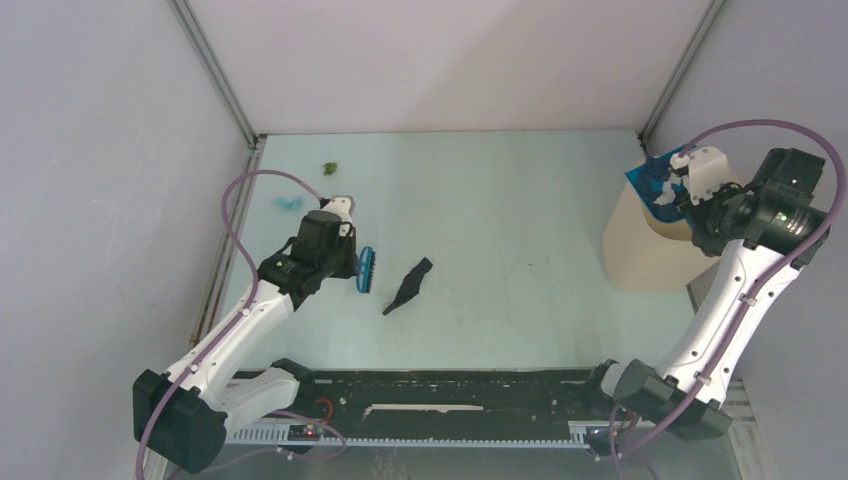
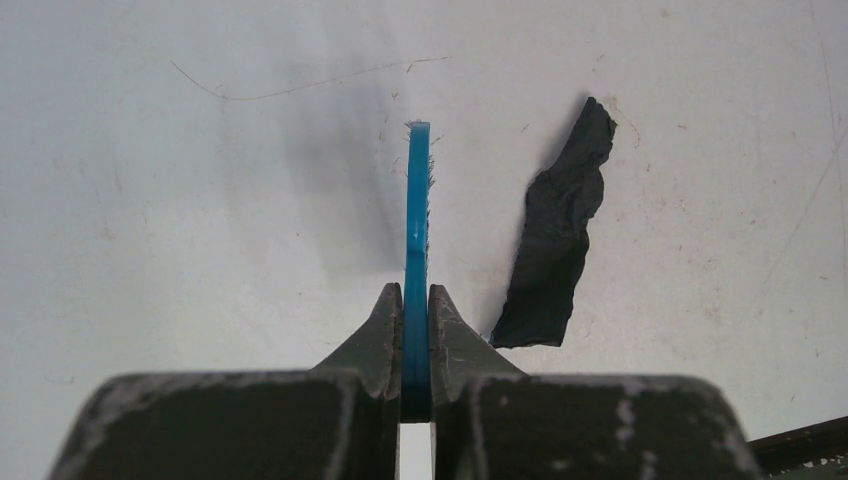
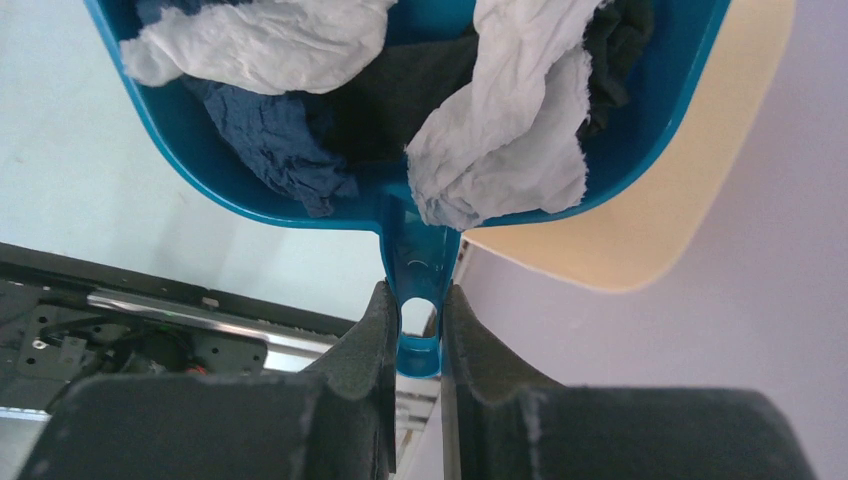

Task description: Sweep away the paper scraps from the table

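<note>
Three loose paper scraps (image 1: pixel 408 286) (more fill the one dustpan (image 3: pixel 640 130)), one brush (image 1: pixel 364 271), one bin (image 1: pixel 650 255).

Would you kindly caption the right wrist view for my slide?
Right claw holds the dustpan, full of scraps, over the bin.

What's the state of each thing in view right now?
Left end effector: shut on small blue hand brush.
Right end effector: shut on blue plastic dustpan by its handle.
Dustpan: loaded with white and navy paper wads, held at tall cream bin rim.
Long black paper scrap: loose on pale mint-green table, beside brush.
Small green paper scrap, light cyan paper scrap: loose on table, far left.
</note>
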`<state>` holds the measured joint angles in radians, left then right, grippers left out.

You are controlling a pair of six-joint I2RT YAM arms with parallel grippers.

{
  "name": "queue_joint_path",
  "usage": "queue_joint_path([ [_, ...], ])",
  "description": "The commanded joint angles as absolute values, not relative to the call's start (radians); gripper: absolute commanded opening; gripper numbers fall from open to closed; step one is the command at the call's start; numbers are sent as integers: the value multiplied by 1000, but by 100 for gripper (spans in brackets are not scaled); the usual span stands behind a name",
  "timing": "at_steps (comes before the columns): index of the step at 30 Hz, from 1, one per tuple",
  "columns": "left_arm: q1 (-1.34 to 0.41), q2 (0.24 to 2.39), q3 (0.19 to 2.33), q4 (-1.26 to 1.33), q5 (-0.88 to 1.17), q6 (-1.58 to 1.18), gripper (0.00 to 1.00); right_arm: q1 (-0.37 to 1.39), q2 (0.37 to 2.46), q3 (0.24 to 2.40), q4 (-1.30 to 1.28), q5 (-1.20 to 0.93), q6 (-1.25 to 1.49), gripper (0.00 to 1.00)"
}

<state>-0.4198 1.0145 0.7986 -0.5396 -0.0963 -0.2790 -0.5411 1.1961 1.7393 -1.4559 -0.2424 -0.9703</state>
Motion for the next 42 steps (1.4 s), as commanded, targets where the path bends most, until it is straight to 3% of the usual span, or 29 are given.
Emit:
queue_joint_path([
  [1,-414,1001,816,-511,-83,-264,0,-613,1250,1817,-1456,-178,-1039,7],
  [15,-415,1006,811,-514,-77,-259,0,-599,1460,1945,-1272,225,-1205,9],
  [31,-414,995,807,-514,-91,-253,0,-475,1272,1531,-703,491,-1683,10],
  [42,-413,990,807,-515,-93,-250,0,-466,1265,1519,-738,506,-1680,10],
])
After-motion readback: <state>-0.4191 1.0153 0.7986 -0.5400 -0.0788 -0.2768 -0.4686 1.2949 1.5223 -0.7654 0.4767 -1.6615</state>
